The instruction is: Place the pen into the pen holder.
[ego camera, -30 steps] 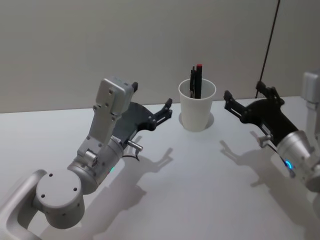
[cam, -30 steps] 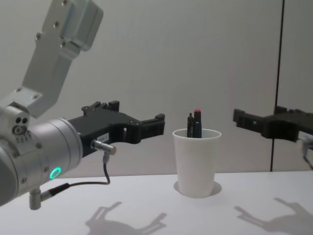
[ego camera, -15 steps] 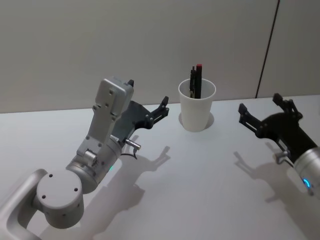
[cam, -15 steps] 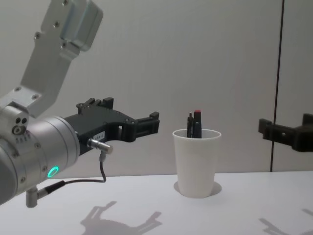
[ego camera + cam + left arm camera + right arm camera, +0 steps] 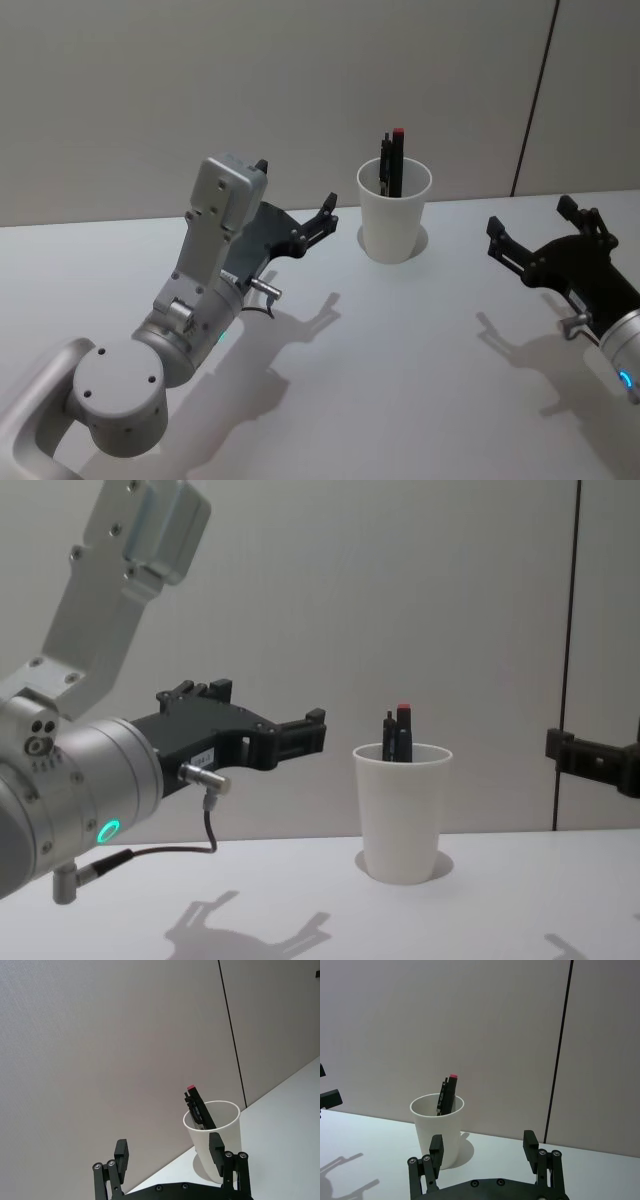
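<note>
On the white table [image 5: 400, 350] near the wall, we see the pen holder [image 5: 394, 212] upright with the pen [image 5: 392, 162] standing inside it. Our left gripper [image 5: 294, 212] hovers to its left, fingers spread and empty; our right gripper [image 5: 530, 230] hangs well to its right, likewise spread, with nothing between.

A plain white paper cup [image 5: 394, 216] holds a black pen [image 5: 393, 160] with a red tip. Both black-fingered grippers carry silver-grey housings, above a white table [image 5: 400, 360].
</note>
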Motion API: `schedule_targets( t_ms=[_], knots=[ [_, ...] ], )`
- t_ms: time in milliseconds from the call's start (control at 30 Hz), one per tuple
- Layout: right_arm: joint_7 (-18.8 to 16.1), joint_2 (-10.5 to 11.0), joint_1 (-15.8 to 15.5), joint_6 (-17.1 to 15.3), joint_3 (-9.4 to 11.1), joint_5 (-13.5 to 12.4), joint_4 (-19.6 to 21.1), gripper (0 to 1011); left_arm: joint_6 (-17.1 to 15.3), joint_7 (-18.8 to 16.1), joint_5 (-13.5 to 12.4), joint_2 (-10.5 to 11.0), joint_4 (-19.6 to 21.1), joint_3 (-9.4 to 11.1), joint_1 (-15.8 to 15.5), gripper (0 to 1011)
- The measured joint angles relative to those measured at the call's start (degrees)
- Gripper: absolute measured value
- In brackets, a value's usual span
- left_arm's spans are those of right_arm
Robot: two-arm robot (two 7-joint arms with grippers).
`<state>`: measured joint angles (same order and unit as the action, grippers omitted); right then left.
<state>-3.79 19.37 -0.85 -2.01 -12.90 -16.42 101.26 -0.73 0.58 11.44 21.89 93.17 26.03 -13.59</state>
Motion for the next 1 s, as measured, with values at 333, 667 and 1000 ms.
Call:
schedule_targets(
  t_ms=[333,667,1000],
  knots=[
    [0.00,-0.04,0.02,0.00,-0.02,0.00,0.00,1001,-0.04,0.02,0.03,0.00,0.00,-0.01,0.00,1001],
    [-0.03,-0.04,0.02,0.04,-0.05,-0.02,-0.01,1001,-0.07,0.04,0.04,0.00,0.01,-0.01,0.00,1001],
    [-0.04,-0.04,0.02,0.06,-0.05,-0.04,-0.03,1002,-0.07,0.05,0.04,0.00,0.00,-0.01,0.00,1001]
  ],
)
